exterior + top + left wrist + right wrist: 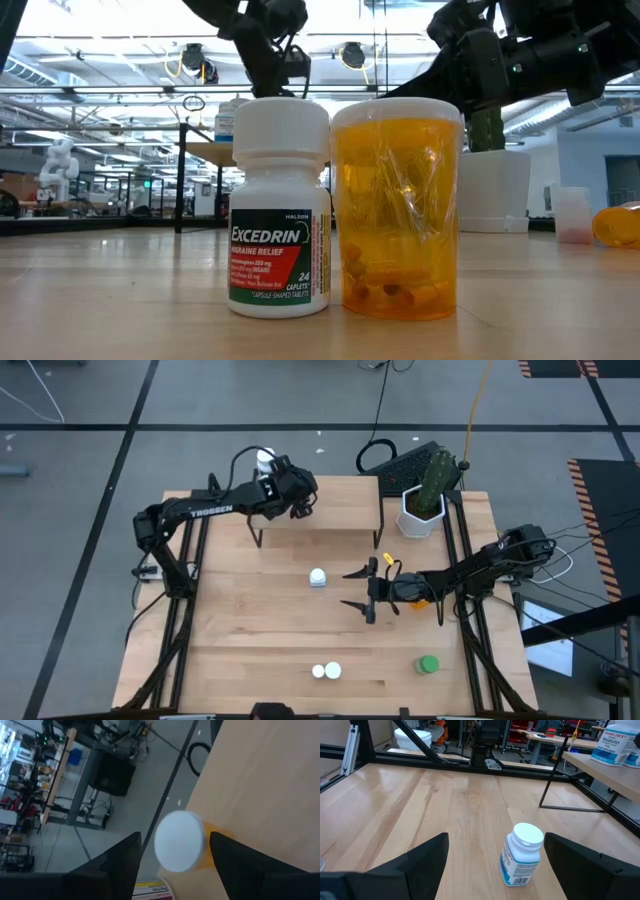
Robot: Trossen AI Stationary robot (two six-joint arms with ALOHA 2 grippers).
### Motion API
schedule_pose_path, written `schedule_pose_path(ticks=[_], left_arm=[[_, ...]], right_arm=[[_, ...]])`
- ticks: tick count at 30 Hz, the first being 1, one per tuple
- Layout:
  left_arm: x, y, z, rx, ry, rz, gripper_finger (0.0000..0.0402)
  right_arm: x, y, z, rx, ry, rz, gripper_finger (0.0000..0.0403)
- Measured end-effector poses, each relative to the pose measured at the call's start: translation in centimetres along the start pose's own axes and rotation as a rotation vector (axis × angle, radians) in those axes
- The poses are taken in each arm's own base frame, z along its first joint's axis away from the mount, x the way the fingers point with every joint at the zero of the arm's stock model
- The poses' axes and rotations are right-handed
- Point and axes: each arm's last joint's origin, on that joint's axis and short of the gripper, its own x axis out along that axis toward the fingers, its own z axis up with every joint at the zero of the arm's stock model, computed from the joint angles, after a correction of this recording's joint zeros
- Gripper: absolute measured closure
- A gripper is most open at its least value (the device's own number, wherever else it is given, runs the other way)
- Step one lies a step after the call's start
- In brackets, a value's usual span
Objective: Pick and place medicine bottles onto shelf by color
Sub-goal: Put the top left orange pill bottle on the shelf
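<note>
1. Left gripper over shelf far-left corner, fingers straddling white-capped orange bottle with gaps showing, apparently placing it.
2. Right gripper spread wide, empty, aimed at white bottle mid-table, likely next pick.
3. Some remaining bottles near table front edge.

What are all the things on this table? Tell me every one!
white bottle: one, white, table's middle
Excedrin bottle: one, white, front edge
orange bottle: one, orange, white cap, beside the Excedrin bottle
green bottle: one, green, front right
shelf bottle: one, orange, white cap, shelf's edge
shelf: one, light wood, back
plant pot: one, white, back right
left gripper: one, dark, open around the shelf bottle
right gripper: one, dark, open, beside the white bottle
</note>
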Motion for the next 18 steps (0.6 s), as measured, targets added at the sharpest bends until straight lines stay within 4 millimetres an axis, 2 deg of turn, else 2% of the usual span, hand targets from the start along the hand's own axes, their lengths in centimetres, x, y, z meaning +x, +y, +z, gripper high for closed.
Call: schedule_pose_path(ticks=[11,18], left_arm=[[0.8,1.0,-0.4,-0.016,0.015,0.023,0.0163],[0.8,1.4,0.1,-0.052,-0.029,0.047,0.0163]], right_arm=[[0.0,0.0,0.0,-0.001,0.002,0.0,0.0078],[0.0,0.0,0.0,-0.001,0.002,0.0,0.0078]])
